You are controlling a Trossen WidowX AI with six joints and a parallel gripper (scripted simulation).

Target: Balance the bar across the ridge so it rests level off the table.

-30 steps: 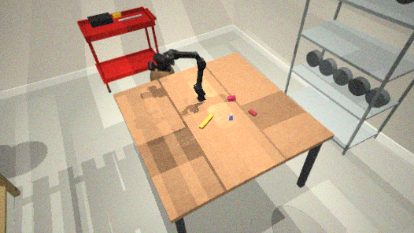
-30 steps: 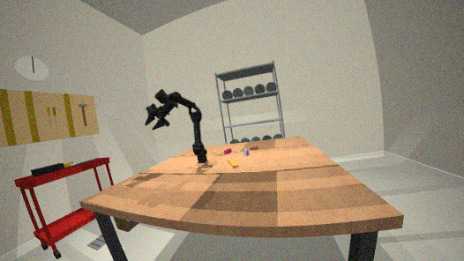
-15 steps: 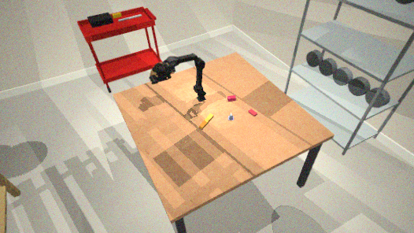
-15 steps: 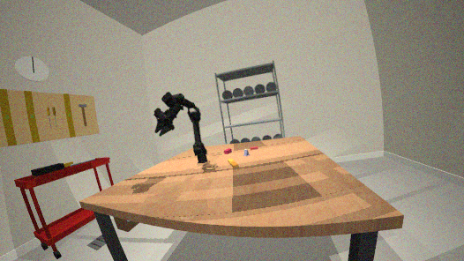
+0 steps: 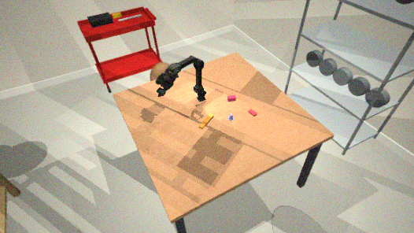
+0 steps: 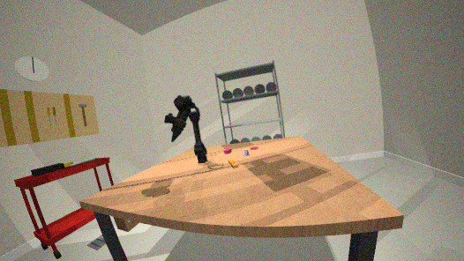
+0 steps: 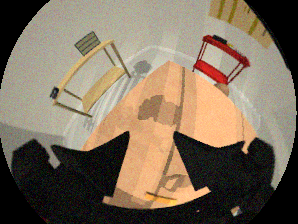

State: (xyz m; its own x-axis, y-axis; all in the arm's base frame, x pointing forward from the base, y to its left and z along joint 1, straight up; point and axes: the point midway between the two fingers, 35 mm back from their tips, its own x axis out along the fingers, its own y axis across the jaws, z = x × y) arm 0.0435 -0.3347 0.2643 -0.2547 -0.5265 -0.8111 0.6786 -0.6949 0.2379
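Note:
An orange-yellow bar (image 5: 206, 121) (image 6: 233, 163) (image 7: 161, 199) lies flat on the table. The ridge, a small blue-grey wedge (image 5: 231, 117) (image 6: 246, 152), stands on the table a short way from the bar, with nothing on it. My gripper (image 5: 159, 88) (image 6: 170, 127) (image 7: 152, 133) is open, with nothing between its fingers. It is high above the table, on the far side of the arm's base from the ridge, well away from the bar and the ridge.
A thicker pink-red block (image 5: 231, 98) (image 6: 228, 151) and a flatter one (image 5: 253, 112) (image 6: 254, 148) lie on the wooden table (image 5: 275, 138) (image 6: 212, 207) near the ridge. A red cart (image 5: 127, 64) (image 6: 66, 220) (image 7: 212, 71) and a grey metal shelf rack stand off the table.

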